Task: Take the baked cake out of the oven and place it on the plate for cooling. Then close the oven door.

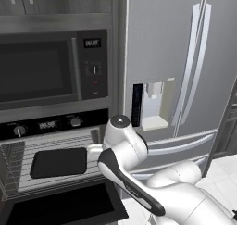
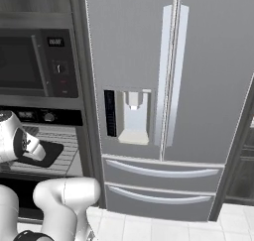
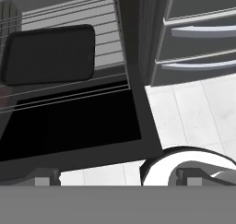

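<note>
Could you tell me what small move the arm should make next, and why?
Probably advance the open tool toward the dark tray on the oven's wire rack: the oven door already hangs open, and the tool sits outside it, holding nothing.

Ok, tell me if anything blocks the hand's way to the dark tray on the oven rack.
Nothing visible does. The oven door is already dropped open, and the dark tray lies exposed on the wire rack with open space in front of the open hand.

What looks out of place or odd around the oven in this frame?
Nothing spilled or damaged. The oven stands with the oven door dropped fully open, and a flat dark tray sits squarely on the wire rack. No cake is visible on it, which seems odd. The gripper is open.
</note>
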